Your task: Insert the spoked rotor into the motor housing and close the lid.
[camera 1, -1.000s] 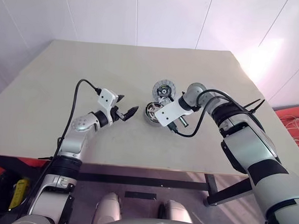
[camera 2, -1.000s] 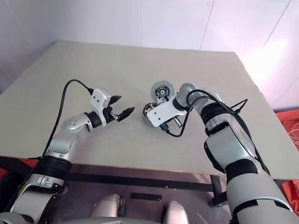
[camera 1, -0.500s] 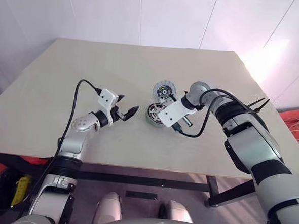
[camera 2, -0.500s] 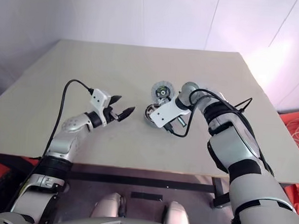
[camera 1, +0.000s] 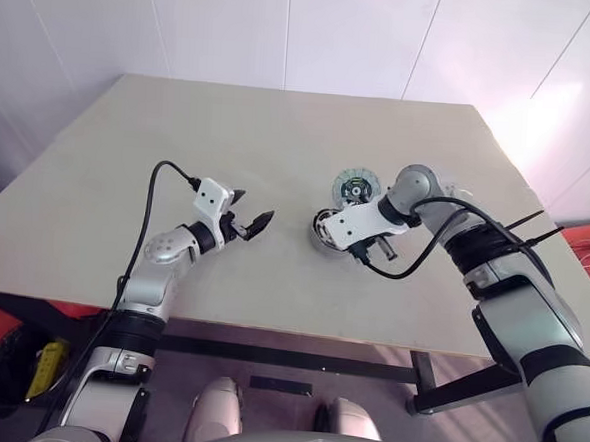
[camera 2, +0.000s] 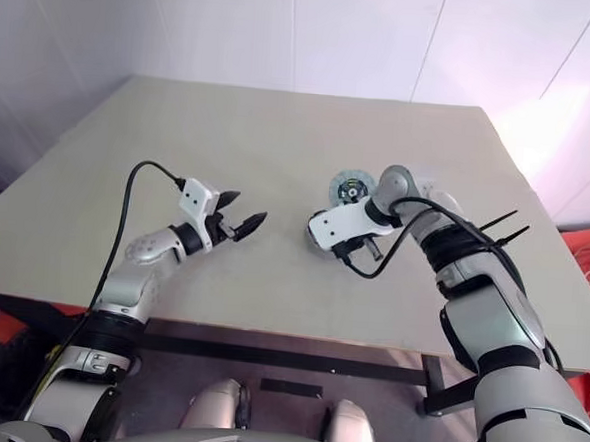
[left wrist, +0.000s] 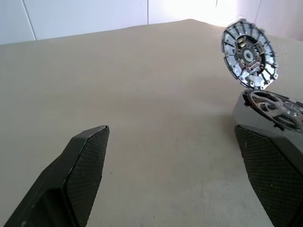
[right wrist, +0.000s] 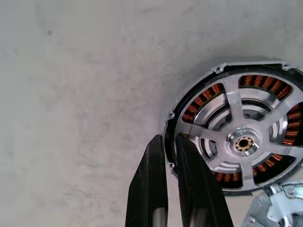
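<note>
Right claw point(right wrist: 171, 142) pinches motor housing point(right wrist: 236, 142) rim; left claw point(left wrist: 175, 165) spread, lid point(left wrist: 248, 56) upright

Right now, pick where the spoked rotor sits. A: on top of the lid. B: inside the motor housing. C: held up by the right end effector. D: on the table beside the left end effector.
B: the spoked rotor lies inside the motor housing, copper windings showing between its spokes.
</note>
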{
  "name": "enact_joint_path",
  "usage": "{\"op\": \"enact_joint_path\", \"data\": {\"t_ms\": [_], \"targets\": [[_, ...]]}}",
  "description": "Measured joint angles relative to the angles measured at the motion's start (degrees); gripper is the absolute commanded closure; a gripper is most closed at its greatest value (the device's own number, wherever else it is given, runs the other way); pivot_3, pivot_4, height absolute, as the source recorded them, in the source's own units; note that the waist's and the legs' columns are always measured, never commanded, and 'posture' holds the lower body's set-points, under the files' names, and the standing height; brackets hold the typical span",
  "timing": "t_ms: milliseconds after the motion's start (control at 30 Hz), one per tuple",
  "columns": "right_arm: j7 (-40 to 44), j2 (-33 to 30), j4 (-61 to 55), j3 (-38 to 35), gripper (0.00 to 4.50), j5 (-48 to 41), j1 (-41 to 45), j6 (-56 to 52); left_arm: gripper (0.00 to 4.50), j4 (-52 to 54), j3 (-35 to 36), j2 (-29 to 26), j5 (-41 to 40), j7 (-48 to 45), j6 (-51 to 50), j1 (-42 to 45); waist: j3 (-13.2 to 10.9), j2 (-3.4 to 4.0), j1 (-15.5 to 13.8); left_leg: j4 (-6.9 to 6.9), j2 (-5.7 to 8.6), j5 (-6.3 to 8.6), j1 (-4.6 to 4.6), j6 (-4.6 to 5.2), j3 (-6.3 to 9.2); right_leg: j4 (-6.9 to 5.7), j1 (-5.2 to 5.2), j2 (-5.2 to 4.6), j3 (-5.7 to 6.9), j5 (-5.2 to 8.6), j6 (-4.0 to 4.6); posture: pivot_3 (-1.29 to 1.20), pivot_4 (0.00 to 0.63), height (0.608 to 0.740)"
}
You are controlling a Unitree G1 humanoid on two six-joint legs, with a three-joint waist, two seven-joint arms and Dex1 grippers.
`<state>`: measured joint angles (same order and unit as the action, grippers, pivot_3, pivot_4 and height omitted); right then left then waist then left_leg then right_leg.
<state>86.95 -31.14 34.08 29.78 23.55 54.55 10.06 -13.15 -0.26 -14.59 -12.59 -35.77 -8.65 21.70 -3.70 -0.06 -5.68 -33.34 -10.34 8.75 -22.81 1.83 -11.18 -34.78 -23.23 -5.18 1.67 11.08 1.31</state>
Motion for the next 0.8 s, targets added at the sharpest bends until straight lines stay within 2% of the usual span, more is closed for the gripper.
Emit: {"op": "enact_joint_path", "data": {"t_ms": [200, 400, 600, 800], "targets": [[1.68, 0.46, -11.39, 1.26, 4.5, -4.4, -2.72, -23.26, 0.0, 0.04, 0.02, -0.01, 0.0, 0.27, -0.05, -0.05, 0.0, 0.0, 0.36, 0.06, -0.11, -0.01, 0.02, -0.02, -0.03, 0.0, -0.08, 0.07, 0.01, 0.0, 0.0, 0.0, 0.0, 0.74], [1.73, 5.43, -14.8, 1.98, 4.5, -8.24, -1.05, -44.96, 0.0, 0.57, 0.02, -0.01, 0.0, 0.57, -0.15, -1.1, -0.01, 0.01, 0.44, 0.09, -0.34, -0.06, 0.12, -0.27, -0.03, -0.02, -0.11, 0.27, 0.01, 0.0, 0.01, 0.0, 0.0, 0.74], [-2.33, 11.77, -12.64, 1.98, 4.5, -10.48, 2.11, -58.99, 0.0, 1.0, 0.02, 0.01, 0.0, 1.29, -0.46, -1.59, -0.02, 0.03, 0.2, 0.14, -0.37, -0.12, 0.18, -0.41, -0.02, -0.02, -0.1, 0.32, -0.02, 0.0, 0.01, 0.0, 0.0, 0.74], [-7.59, 14.76, -10.03, 1.87, 4.5, -12.93, 4.14, -66.07, 0.0, 1.53, 0.08, -0.11, 0.0, 1.58, -0.54, -1.95, -0.02, 0.03, 0.27, 0.2, -0.39, -0.2, 0.38, -0.53, -0.02, -0.04, -0.06, 0.33, -0.07, 0.17, -0.29, 0.0, 0.0, 0.74]]}}
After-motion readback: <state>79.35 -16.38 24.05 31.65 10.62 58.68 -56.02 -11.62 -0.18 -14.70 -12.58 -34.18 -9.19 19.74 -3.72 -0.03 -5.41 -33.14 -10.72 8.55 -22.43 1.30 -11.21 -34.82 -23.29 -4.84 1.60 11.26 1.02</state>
